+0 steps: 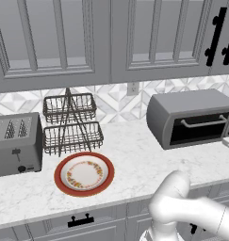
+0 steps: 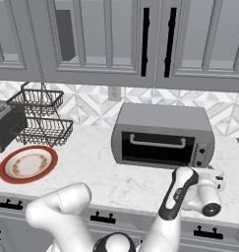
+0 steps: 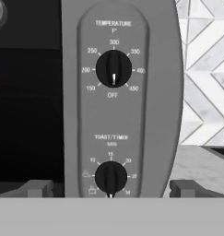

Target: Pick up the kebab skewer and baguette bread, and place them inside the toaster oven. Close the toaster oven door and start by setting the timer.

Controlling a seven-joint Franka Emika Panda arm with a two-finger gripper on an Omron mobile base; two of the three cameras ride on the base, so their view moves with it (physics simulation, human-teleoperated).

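Observation:
The toaster oven point(image 1: 191, 117) point(image 2: 163, 133) stands on the counter against the tiled wall. Its dark glass door point(image 2: 155, 147) is shut, the silver bar handle across its top. The kebab skewer and the baguette bread are hidden from view. My gripper point(image 2: 214, 174) hovers just in front of the oven's right end, facing the control panel. In the hand view my gripper point(image 3: 111, 189) is open, its fingertips point(image 3: 37, 188) wide apart either side of the timer knob point(image 3: 110, 177) and holding nothing. Above it, the temperature knob point(image 3: 113, 68) points down at OFF.
A red-rimmed plate point(image 1: 84, 174) point(image 2: 27, 164) lies bare at the counter's front left. Behind it stands a two-tier wire basket rack point(image 1: 71, 123), and a grey slot toaster point(image 1: 16, 143) sits at the far left. Wall cabinets hang overhead.

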